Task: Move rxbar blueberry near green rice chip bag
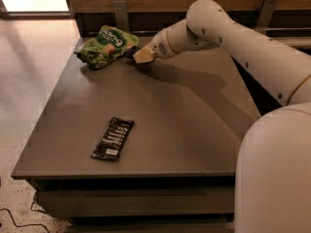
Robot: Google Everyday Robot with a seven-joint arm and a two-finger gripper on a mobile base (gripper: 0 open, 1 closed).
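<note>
Single view only. Looks down steeply from above the near edge of the worktop (194, 130), close to the robot's body, with its white bulk filling the lower right of the frame. Faces the wooden wall along the top edge. Takes in nearly the whole worktop, plus floor at left. Catches the gripper (143, 56) in the upper middle, just beside the green rice chip bag (104, 46) at upper left, and a dark bar (113, 138) lower left of centre.

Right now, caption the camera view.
Gripper beside puffy green chip bag at grey table's far edge; dark flat lettered bar near front.
</note>
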